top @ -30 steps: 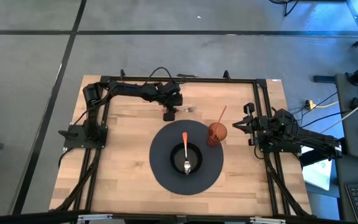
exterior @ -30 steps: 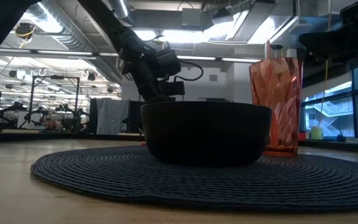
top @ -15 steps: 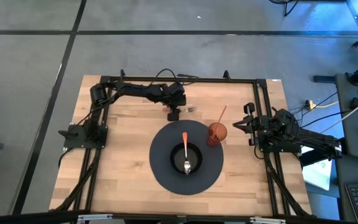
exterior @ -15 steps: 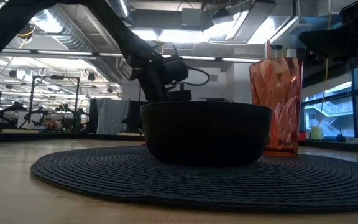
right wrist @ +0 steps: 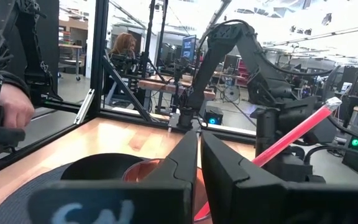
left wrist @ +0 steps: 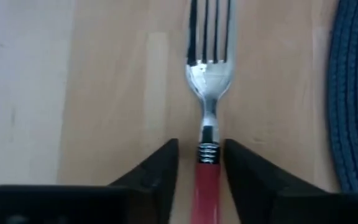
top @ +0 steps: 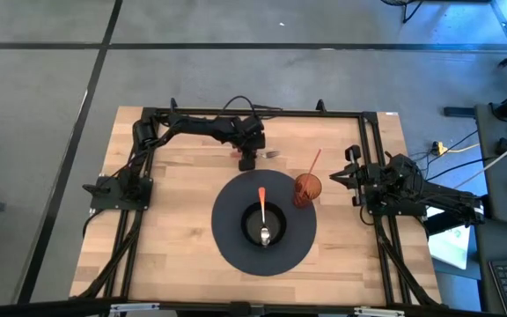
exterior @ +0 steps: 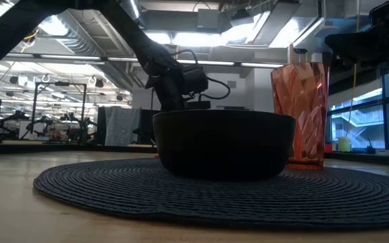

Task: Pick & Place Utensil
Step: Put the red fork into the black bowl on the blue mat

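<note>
The left gripper is settling over the fork, which is lying flat on the wooden table just beyond the far edge of the round dark placemat; over the last second this arm has been mainly lowering toward the fork. In the left wrist view its narrowly parted fingers are straddling the fork's red handle, seemingly not yet clamping; so the approach is looking finished and the grasp is next. On the placemat, the black bowl is holding an orange-handled spoon; the orange tumbler with its straw is standing at the placemat's right edge. The right gripper is waiting beside the tumbler, fingers nearly together, gripping nothing.
</note>
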Tool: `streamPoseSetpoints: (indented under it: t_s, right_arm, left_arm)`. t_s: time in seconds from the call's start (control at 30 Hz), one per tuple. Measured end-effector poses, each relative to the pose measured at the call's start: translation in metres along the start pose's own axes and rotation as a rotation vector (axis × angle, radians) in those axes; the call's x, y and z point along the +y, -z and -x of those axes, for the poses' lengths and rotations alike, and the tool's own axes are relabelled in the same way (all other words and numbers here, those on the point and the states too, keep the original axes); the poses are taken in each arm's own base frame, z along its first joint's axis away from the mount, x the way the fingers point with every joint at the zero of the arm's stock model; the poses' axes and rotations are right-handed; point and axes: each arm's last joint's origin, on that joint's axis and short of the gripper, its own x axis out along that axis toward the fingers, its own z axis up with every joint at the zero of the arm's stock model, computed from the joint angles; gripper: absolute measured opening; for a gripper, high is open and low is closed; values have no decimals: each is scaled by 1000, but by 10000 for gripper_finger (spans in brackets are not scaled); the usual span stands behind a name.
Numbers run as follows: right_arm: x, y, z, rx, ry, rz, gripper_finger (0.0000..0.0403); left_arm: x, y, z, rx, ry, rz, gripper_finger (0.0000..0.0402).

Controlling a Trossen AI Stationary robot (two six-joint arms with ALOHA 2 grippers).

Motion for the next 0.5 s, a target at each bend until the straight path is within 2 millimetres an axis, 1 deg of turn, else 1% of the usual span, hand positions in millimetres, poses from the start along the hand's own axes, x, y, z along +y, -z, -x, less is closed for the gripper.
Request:
streamPoseSetpoints:
  t_s: [0.17, 0.3, 0.37, 0.5]
  right_arm:
    - [0, 0, 0, 0, 0, -4, 23]
    - [0, 0, 0, 2, -1, -8, 23]
    - [0, 1, 0, 6, -1, -9, 23]
    - [0, 1, 0, 7, -1, -7, 23]
  left_arm:
    - [-2, 1, -1, 14, 8, -32, 31]
    - [-1, 2, -1, 21, -14, -36, 30]
    - [0, 0, 3, 18, -29, -34, 30]
    - [-2, 0, 19, 42, -90, -27, 30]
